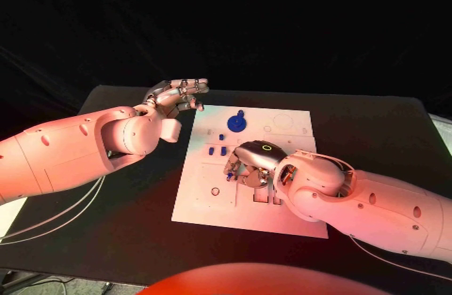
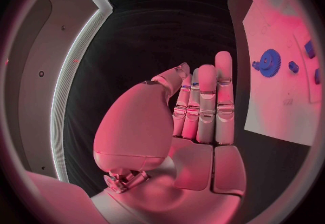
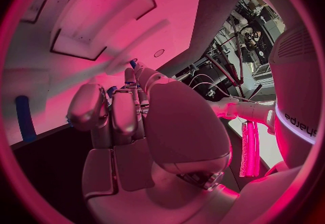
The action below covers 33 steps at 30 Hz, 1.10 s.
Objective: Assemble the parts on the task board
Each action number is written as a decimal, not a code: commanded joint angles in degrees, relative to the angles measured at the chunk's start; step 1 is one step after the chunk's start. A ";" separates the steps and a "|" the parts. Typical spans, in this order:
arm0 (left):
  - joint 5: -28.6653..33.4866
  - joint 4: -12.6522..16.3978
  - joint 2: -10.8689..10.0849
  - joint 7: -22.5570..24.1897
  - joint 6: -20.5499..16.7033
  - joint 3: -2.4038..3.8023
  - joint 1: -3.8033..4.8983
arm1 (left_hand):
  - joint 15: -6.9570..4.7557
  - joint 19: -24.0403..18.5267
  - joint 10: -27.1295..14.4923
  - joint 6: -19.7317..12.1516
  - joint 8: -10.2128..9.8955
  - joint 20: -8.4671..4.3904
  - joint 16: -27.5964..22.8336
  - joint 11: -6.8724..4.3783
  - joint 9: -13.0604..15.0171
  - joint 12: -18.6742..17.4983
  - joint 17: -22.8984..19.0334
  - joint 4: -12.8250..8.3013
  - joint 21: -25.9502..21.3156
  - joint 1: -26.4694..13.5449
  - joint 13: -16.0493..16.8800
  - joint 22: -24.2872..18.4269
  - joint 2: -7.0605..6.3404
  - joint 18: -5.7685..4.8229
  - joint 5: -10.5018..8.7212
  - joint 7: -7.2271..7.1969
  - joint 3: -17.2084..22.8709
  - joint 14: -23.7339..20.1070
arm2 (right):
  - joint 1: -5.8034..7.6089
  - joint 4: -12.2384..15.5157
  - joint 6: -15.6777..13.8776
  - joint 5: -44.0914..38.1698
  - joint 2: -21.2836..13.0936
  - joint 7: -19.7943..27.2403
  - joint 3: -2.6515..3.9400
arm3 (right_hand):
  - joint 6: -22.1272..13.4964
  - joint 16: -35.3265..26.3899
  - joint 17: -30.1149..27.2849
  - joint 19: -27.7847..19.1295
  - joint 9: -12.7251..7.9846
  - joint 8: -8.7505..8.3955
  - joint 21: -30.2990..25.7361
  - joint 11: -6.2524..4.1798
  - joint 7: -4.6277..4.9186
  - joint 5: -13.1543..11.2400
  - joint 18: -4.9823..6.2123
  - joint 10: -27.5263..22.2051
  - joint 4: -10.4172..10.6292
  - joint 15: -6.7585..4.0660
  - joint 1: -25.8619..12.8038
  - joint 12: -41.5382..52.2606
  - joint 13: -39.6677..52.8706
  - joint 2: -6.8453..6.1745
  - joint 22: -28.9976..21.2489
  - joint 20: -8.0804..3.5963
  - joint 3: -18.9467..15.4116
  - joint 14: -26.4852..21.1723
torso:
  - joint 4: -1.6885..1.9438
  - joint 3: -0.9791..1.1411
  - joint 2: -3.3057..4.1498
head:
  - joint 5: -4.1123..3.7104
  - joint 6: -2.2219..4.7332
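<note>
Right hand (image 1: 253,163) pinches a small blue part (image 3: 132,63) over the task board (image 1: 292,128); left hand (image 1: 177,95) hovers empty, fingers straight

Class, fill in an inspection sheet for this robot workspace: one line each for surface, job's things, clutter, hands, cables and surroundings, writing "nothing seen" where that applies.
Surface: black table, with the white task board lying in its middle.
Job's things: a blue gear-shaped part sits near the board's far edge; small blue parts lie nearer the centre.
Clutter: nothing seen.
Hands: left hand is raised beside the board's far left corner, fingers straight and together, holding nothing. Right hand is over the board's middle, fingers curled down; it grips a small blue part.
Cables: thin pale cables hang under the left arm.
Surroundings: black backdrop behind the table.
</note>
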 commanded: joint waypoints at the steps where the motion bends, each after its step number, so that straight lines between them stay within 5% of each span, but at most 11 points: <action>1: 0.09 0.09 0.03 0.17 0.93 0.04 0.02 | -0.21 0.14 -0.32 -0.08 0.26 -0.44 0.37 0.00 -0.08 0.28 -0.05 -0.28 -0.25 0.61 0.01 -0.08 0.07 0.63 -0.10 0.20 -0.02 -0.24 | -0.18 -0.02 0.19 -0.44 0.07 0.08 -0.11 | 0.38 0.33 0.06 0.23 0.07 0.20 0.24 0.38 0.07 0.23 0.32 -0.04 -0.09 0.42 -0.53 -0.36 -0.04 0.04 -0.02 0.06 0.16 2.46 | -0.01 0.01 0.03 | 0.06 -0.02; 33: -0.06 0.08 0.10 -0.31 1.41 0.04 0.02 | -0.19 0.14 -0.42 -0.13 0.26 -0.44 0.37 0.02 -0.09 0.32 -0.11 -0.35 -0.27 0.68 -0.01 -0.10 0.10 0.62 -0.10 0.22 -0.01 -0.28 | -0.23 -1.18 1.79 -0.25 0.97 0.09 -0.17 | 0.39 0.35 0.08 0.22 0.09 0.20 0.22 0.42 0.12 0.25 0.32 -0.03 -0.17 0.44 -0.55 -0.37 -0.03 0.05 -0.04 0.09 0.21 2.45 | 0.00 0.04 0.04 | 0.11 -0.21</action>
